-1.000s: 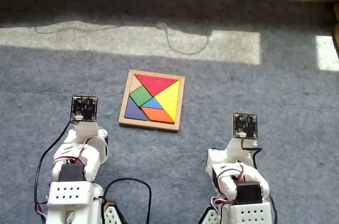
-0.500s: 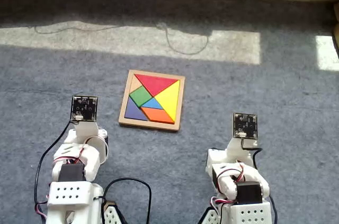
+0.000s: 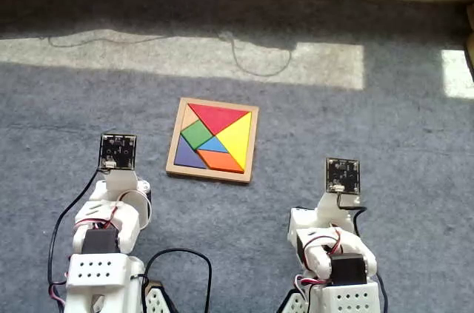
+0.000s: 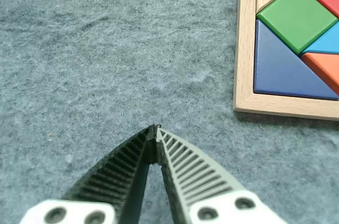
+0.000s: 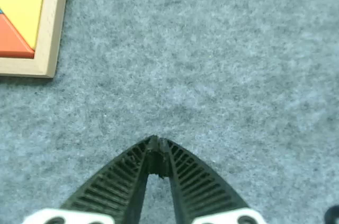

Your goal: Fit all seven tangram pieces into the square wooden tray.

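The square wooden tray (image 3: 252, 144) lies on the grey carpet in the middle of the high view, filled edge to edge with coloured pieces: red (image 3: 217, 116), yellow (image 3: 235, 138), green (image 3: 196, 135), orange (image 3: 220, 160), a dark blue triangle (image 3: 187, 155), a small light blue one (image 3: 213, 145) and a pale wooden piece (image 3: 190, 115). In the left wrist view my left gripper (image 4: 155, 128) is shut and empty above bare carpet, short of the tray's corner (image 4: 244, 105). My right gripper (image 5: 154, 140) is shut and empty too, with the tray's other near corner (image 5: 47, 65) off to one side.
Both arms sit folded back near the front edge, the left one (image 3: 111, 213) and the right one (image 3: 333, 243). A thin cable (image 3: 252, 69) loops over the sunlit carpet behind the tray. Grey carpet surrounds the tray on all sides.
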